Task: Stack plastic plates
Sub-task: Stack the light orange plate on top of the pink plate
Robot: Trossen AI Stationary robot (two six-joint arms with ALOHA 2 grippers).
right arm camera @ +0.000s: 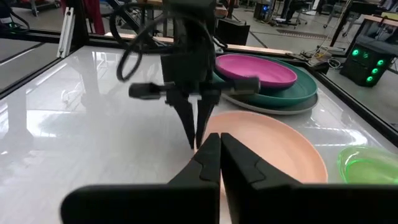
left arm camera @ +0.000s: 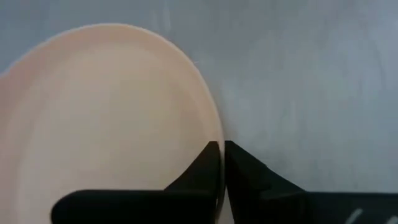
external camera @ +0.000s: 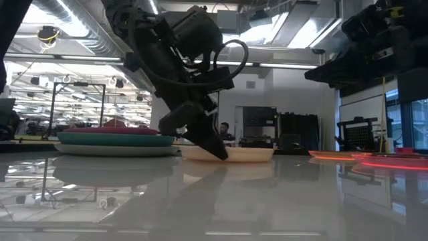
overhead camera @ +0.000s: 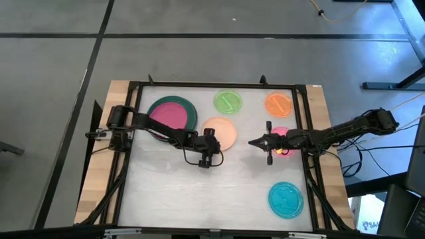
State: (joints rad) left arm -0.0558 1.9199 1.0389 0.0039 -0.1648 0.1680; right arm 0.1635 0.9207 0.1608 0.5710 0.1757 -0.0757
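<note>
The peach plate (overhead camera: 222,129) lies flat near the table's middle. My left gripper (overhead camera: 212,142) stands at its near rim, shut on it. A stack with a grey plate (right arm camera: 292,107) at the bottom, then dark teal (overhead camera: 188,107), then pink (overhead camera: 167,117) sits to the left. Green (overhead camera: 228,101) and orange (overhead camera: 279,104) plates lie at the far side and a cyan plate (overhead camera: 285,199) at the near right. My right gripper (overhead camera: 252,141) hovers shut and empty, high in the low view (external camera: 334,70), its arm over the magenta plate (overhead camera: 284,147). No black plate shows. My left gripper (left arm camera: 222,148) pinches the peach plate's near rim (left arm camera: 216,124) between its two fingers, one finger over the plate's inside and one outside. The fingers (right arm camera: 186,118) come from above, slanting down. The plate (external camera: 234,154) lies flat on the table.
The white tabletop (overhead camera: 172,192) has open room across its near left half. A black frame (overhead camera: 309,126) edges the table, with wooden boards beyond it. Cables trail from the left wrist (external camera: 227,60).
</note>
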